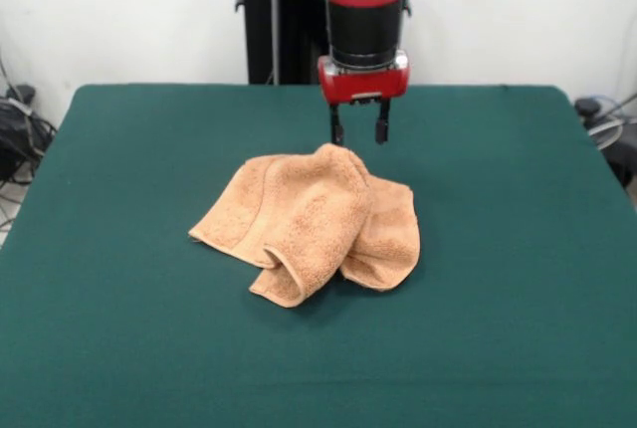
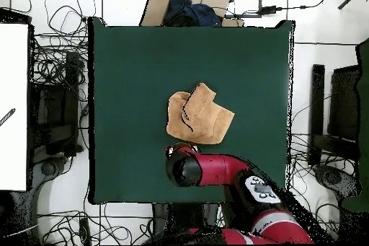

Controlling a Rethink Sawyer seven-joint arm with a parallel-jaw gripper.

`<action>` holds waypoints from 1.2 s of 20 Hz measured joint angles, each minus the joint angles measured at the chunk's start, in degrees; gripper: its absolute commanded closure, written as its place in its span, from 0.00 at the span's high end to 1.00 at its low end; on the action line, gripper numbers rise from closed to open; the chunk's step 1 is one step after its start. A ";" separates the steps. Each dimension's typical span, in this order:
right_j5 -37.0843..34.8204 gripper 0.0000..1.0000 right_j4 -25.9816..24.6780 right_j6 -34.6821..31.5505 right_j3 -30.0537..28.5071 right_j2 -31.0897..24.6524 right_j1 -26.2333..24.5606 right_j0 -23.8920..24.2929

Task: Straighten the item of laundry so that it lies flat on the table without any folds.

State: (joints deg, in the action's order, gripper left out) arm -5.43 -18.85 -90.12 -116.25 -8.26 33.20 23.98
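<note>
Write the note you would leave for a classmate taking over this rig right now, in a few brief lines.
Claw: open, empty, hanging just above the far edge of the towel.
Peach-orange terry-cloth hand towel: crumpled mid-table, folded over itself in several layers.
Dark green felt-topped table: plenty of room around the towel.
Done: nothing visibly flattened.
Left: grasp an edge or corner, pull the folds out, lay the towel flat.

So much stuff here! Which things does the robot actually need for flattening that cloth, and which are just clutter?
For the job:
- crumpled peach-orange terry-cloth towel
- dark green felt-topped table
- robot's gripper, fingers apart above the towel's far edge

Just lying about:
- tangled black cables on the floor
- cardboard box beyond the table
- white board beside it
</note>
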 measured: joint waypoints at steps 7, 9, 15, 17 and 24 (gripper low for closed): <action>-2.27 1.00 0.00 0.00 -0.02 -1.38 1.66 0.69; -4.56 1.00 0.28 0.00 -0.07 -2.30 3.43 1.03; -14.60 1.00 2.32 0.00 -0.10 -5.82 10.67 2.70; -17.33 1.00 2.93 0.00 -0.12 -7.25 12.96 3.60; -18.03 1.00 3.18 0.00 0.22 -9.10 13.91 4.50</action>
State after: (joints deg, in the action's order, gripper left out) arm -23.47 -15.66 -90.12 -116.02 -17.36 47.10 28.48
